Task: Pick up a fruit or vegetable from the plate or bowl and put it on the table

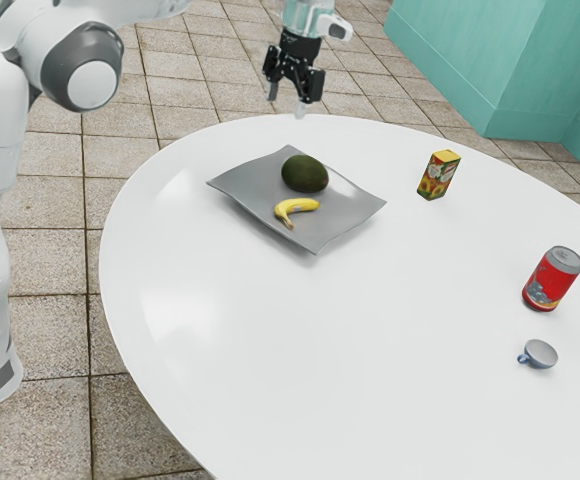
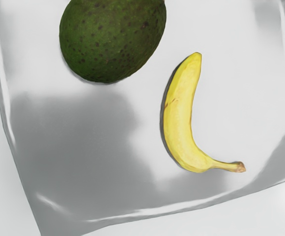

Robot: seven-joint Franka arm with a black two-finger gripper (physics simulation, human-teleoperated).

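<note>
My gripper [image 1: 287, 100] hangs in the air above the far side of the plate, its two fingers apart with nothing between them. On the grey square plate [image 1: 249, 194] lie a dark green avocado [image 1: 305, 174] and, beside it, a yellow banana [image 1: 297, 207]. Seen from my hand, the avocado [image 2: 112, 39] and the curved banana [image 2: 179, 118] rest separately on the shiny plate [image 2: 73, 142], with a gap between them. The avocado's far end is cut off in the wrist view.
The round white table [image 1: 300, 370] carries a small juice box [image 1: 437, 176] beyond the plate toward the exterior view's right. Farther that way are a red can [image 1: 551, 280] and a small blue-grey cup [image 1: 539, 354]. A dark thing is partly visible at that view's right edge.
</note>
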